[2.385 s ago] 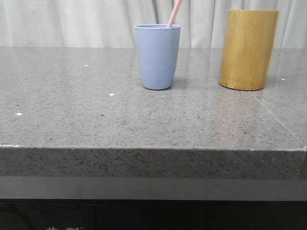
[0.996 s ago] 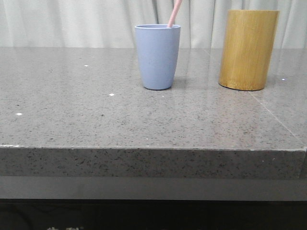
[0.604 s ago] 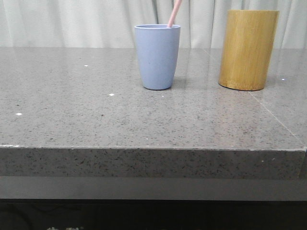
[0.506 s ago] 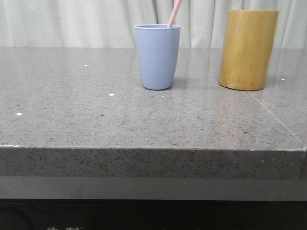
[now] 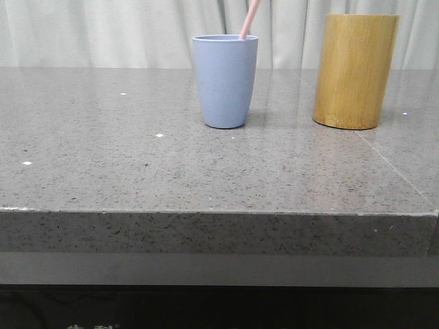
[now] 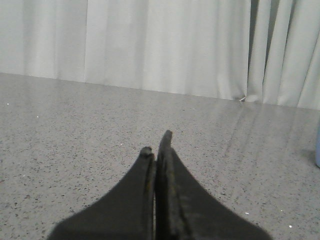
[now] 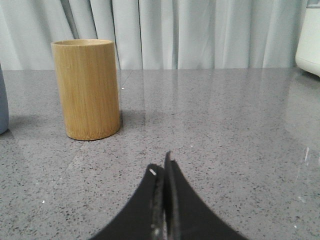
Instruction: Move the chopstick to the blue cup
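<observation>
The chopstick (image 5: 250, 18) was seen standing inside the blue cup (image 5: 226, 81), its lower part hidden by the cup wall and its upper part leaning up and to the right past the rim until it was cut off by the top edge of the front view. The cup stood upright on the grey speckled table (image 5: 206, 171), towards the back and near the middle. To its right, well apart from it, a bamboo holder (image 5: 355, 70) stood upright; it was taller and wider than the cup. White curtains (image 5: 103, 31) hung behind the table.

In the left wrist view, the left gripper (image 6: 157, 146) was seen low over the bare table, its two dark fingers pressed together with nothing between them. A sliver of the cup (image 6: 318, 150) was visible at the edge of that view, far from the fingers.

In the right wrist view, the right gripper (image 7: 162, 167) was likewise clenched, its fingers meeting at the tips and nothing held. The holder (image 7: 87, 89) was seen ahead of it and to one side, clear of the fingers, with an edge of the cup (image 7: 3, 107) beyond it at the border of the view. A pale object (image 7: 309, 37) was cut off at the opposite border; what it was could not be told.
</observation>
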Robot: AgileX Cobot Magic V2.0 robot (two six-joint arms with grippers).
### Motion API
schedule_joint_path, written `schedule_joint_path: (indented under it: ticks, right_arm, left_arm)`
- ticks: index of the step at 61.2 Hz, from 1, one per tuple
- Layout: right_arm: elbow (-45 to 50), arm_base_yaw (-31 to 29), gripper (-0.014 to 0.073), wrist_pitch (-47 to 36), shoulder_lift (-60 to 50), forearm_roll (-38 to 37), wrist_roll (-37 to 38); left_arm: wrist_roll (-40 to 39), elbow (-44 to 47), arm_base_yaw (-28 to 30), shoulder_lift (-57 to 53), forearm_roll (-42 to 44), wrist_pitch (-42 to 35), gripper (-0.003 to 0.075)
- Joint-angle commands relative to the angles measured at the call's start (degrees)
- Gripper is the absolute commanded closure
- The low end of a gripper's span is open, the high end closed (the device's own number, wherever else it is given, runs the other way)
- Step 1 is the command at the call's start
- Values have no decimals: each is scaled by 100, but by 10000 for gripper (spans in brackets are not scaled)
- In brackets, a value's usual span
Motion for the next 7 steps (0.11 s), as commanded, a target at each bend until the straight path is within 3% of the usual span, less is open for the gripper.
schedule_joint_path:
  ticks: [1, 7]
  right_arm:
    - [-18, -37, 661, -527, -121, 32, -66]
    - [-18, -37, 661, -527, -121, 32, -66]
  left_arm:
    - [-39, 71, -3, -135, -50, -422, 739]
    - [-39, 71, -3, -135, -50, -422, 739]
